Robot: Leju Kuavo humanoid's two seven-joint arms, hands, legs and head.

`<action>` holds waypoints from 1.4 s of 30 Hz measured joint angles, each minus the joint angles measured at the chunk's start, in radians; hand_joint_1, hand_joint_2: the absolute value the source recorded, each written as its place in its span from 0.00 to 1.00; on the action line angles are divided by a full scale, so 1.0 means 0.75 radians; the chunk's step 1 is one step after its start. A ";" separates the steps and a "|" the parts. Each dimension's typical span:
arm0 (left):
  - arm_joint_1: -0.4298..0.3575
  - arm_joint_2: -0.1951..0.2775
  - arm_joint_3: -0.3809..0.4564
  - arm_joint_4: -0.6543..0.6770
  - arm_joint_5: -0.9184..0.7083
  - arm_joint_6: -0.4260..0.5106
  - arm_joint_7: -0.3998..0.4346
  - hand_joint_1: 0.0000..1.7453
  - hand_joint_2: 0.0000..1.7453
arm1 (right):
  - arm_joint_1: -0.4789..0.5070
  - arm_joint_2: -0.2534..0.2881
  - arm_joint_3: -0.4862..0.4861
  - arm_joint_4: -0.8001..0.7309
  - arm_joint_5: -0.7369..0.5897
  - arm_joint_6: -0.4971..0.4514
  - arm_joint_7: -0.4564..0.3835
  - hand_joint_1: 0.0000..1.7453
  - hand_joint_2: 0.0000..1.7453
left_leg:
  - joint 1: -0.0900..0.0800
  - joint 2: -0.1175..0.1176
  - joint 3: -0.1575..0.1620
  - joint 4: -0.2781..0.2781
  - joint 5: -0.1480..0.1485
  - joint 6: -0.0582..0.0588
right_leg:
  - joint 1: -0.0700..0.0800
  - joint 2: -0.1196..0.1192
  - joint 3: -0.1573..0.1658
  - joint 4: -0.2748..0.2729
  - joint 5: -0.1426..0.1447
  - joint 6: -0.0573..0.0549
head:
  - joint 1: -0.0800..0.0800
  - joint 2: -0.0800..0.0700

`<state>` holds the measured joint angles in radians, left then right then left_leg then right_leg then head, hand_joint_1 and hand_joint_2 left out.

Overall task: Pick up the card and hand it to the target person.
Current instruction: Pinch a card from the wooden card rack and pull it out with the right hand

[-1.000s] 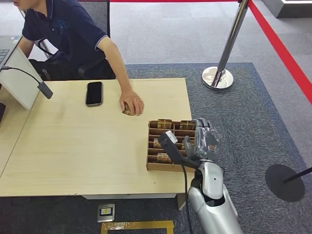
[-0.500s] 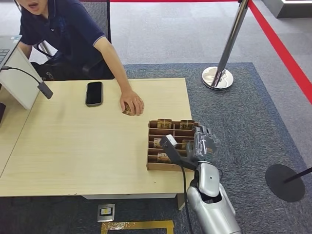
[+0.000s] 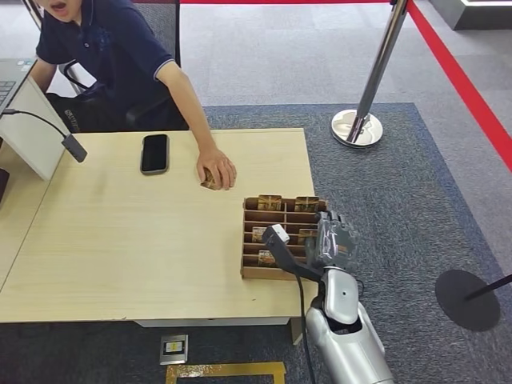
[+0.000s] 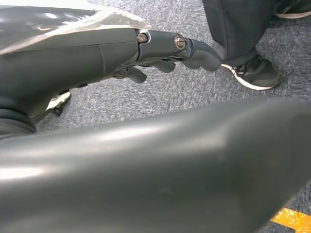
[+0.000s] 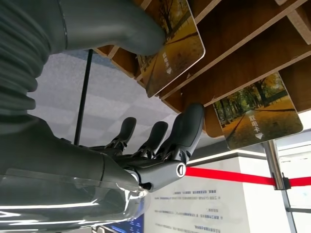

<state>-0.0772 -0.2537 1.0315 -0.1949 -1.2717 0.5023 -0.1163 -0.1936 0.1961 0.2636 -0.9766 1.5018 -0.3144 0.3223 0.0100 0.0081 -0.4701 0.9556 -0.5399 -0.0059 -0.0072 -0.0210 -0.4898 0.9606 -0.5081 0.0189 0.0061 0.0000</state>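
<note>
Item: thin glossy card printed with autumn trees (image 5: 172, 46), standing in the slotted brown wooden rack (image 3: 281, 238) at the table's near right corner. My right hand (image 5: 146, 87) spread, thumb touching the card. Likely light, stiff, slippery; pinch its exposed upper edge.

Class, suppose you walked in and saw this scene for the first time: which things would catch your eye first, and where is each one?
The robot's right hand reaches into the wooden card rack at the table's near right corner, its thumb on a card with an autumn-tree picture. Across the table, a person's hand rests on the tabletop, covering a small object, with a black phone lying beside it.
</note>
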 joint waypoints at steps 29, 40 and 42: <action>0.002 0.000 0.000 0.000 0.005 -0.006 -0.006 0.00 0.00 | 0.114 0.014 0.033 -0.231 0.020 0.048 -0.022 0.35 1.00 | 0.000 0.000 0.000 0.000 0.000 0.000 | 0.000 0.000 0.000 0.000 0.000 0.000 | 0.000 0.000; 0.003 0.000 0.000 0.000 0.005 -0.006 -0.006 0.00 0.00 | 0.082 0.014 0.033 -0.154 0.014 0.048 -0.016 0.37 1.00 | 0.000 0.000 0.000 0.000 0.000 0.000 | 0.000 0.000 0.000 0.000 0.000 0.000 | 0.000 0.000; 0.003 0.000 0.000 0.000 0.005 -0.006 -0.006 0.00 0.00 | 0.078 0.014 0.033 -0.144 0.014 0.048 -0.015 0.39 1.00 | 0.000 0.000 0.000 0.000 0.000 0.000 | 0.000 0.000 0.000 0.000 0.000 0.000 | 0.000 0.000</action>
<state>-0.0752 -0.2537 1.0315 -0.1949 -1.2680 0.4978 -0.1205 -0.1353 0.2064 0.2884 -1.0844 1.5121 -0.2782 0.3109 0.0100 0.0081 -0.4703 0.9555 -0.5400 -0.0059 -0.0072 -0.0210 -0.4898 0.9606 -0.5081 0.0189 0.0062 0.0000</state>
